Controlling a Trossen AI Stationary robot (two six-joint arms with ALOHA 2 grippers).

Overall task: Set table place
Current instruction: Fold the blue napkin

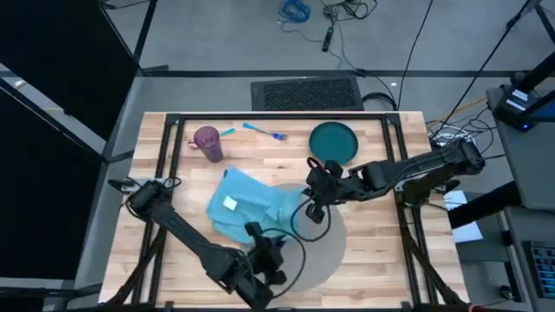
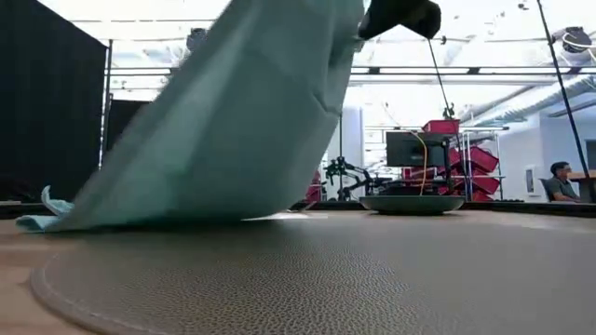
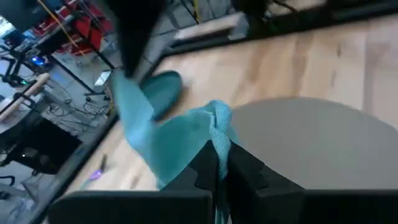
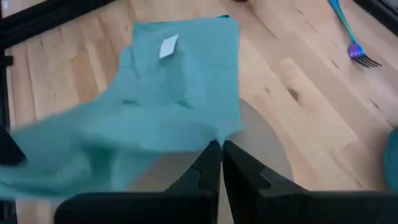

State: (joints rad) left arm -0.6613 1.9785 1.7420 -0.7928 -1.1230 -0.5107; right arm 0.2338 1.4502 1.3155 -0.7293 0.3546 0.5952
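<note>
L hand (image 3: 219, 163) & R hand (image 4: 220, 155) clamped on teal cloth (image 1: 245, 201) | cloth hides pt of place (image 1: 334, 247), prob. its left edge

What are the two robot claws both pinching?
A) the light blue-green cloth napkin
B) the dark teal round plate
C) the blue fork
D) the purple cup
A: the left gripper and the right gripper each pinch an edge of the light blue-green cloth napkin, lifting it over the round grey placemat.

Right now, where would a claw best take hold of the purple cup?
By the upper rim of the purple cup, coming straight down from above: it seems to stand upright and alone on the table, apart from the teal cloth.
</note>
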